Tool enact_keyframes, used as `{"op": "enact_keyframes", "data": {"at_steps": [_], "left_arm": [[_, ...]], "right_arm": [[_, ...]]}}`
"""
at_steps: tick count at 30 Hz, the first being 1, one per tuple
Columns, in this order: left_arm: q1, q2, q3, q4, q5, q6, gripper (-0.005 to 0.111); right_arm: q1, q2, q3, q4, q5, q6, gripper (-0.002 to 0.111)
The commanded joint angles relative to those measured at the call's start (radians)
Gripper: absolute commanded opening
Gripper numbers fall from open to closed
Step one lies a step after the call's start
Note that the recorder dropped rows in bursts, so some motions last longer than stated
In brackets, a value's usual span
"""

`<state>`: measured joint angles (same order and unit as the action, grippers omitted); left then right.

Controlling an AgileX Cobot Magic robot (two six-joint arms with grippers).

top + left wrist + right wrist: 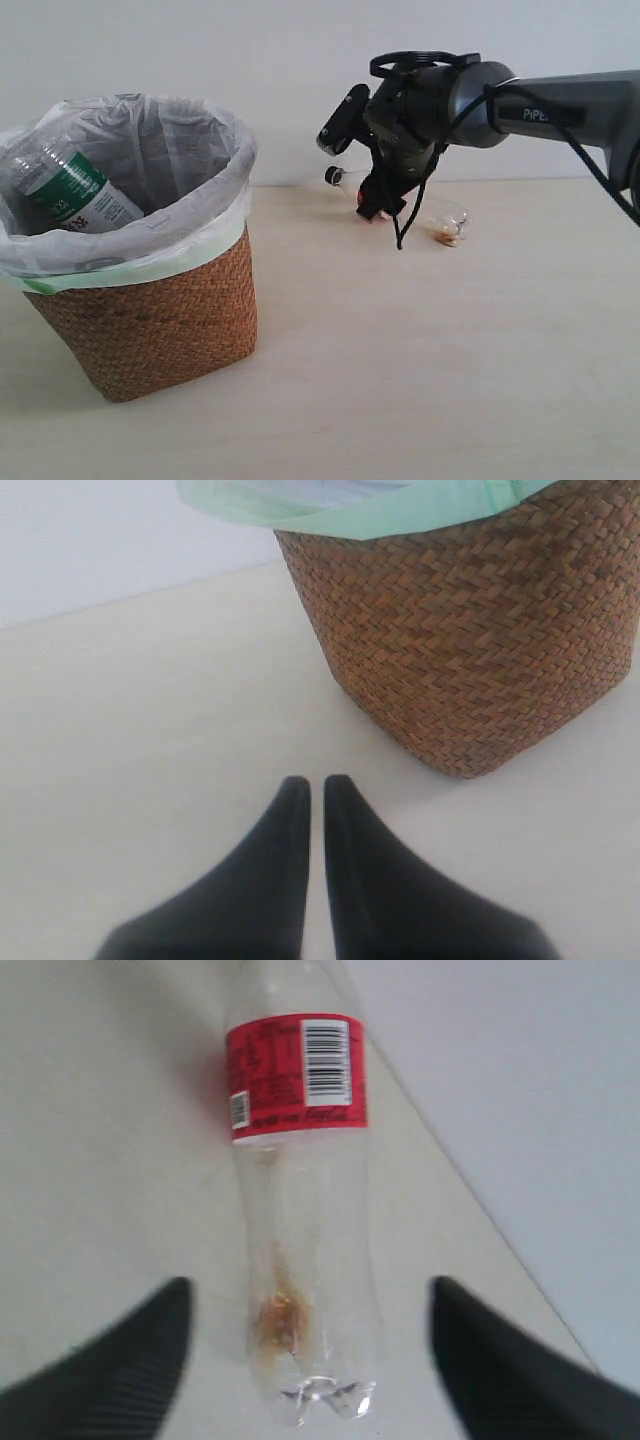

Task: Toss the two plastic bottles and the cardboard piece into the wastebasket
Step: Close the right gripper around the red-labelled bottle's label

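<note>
- The slim clear bottle point(300, 1210) with the red label is lying on its side on the pale table point(450, 380), well apart from the wastebasket point(150, 320); some brownish residue is sitting near its base
- The right gripper point(310, 1290) is hanging over that bottle's lower half with its jaws spread wide, one finger point(130, 1360) on each side and a clear gap between each finger and the plastic
- In the exterior view the right gripper point(378, 205) is pointing down at the bottle point(445, 218), hiding its middle (cap end and base are poking out either side)
- The wider bottle point(70, 185) with the green-white label is leaning tilted inside the wastebasket, against the translucent white bag liner point(200, 225)
- The left gripper point(312, 785) is held well above the bare table, pointing nearly level toward the wicker wastebasket point(480, 630), its jaws pressed together with nothing between them
</note>
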<state>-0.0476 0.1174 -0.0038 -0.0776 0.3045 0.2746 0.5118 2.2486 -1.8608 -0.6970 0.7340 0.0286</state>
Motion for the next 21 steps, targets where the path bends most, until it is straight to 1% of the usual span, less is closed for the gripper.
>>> {"op": "enact_keyframes", "data": {"at_steps": [1,5,7,9,13,14,18,20,21], "left_arm": [[0.003,-0.006,0.004,-0.008,-0.013,-0.009,0.004],[0.003,-0.006,0.004,-0.008,-0.013,-0.009,0.004],[0.003,-0.006,0.004,-0.008,-0.013,-0.009,0.004],[0.003,-0.006,0.004,-0.008,-0.013,-0.009,0.004],[0.003,-0.006,0.004,-0.008,-0.013,-0.009,0.004],[0.003,-0.006,0.004,-0.008,-0.013,-0.009,0.004],[0.003,-0.006,0.004,-0.008,-0.013,-0.009,0.004],[0.003,-0.006,0.004,-0.008,-0.013,-0.009,0.004],[0.003,-0.006,0.004,-0.008,-0.013,-0.009,0.004]], "right_arm": [[-0.005,0.001,-0.002,-0.073,0.007,0.132,0.103],[-0.007,0.053,-0.002,-0.075,0.001,0.141,0.098],[-0.021,0.087,-0.017,-0.097,-0.006,0.202,0.093],[-0.042,0.121,-0.051,-0.119,-0.001,0.261,0.085],[-0.078,0.171,-0.086,-0.108,-0.017,0.25,0.068],[-0.084,0.18,-0.086,-0.111,-0.035,0.25,0.066],[-0.098,0.218,-0.086,-0.123,-0.068,0.246,0.069],[-0.1,0.231,-0.086,-0.125,-0.076,0.243,0.068],[-0.1,0.238,-0.086,-0.134,-0.078,0.243,0.066]]}}
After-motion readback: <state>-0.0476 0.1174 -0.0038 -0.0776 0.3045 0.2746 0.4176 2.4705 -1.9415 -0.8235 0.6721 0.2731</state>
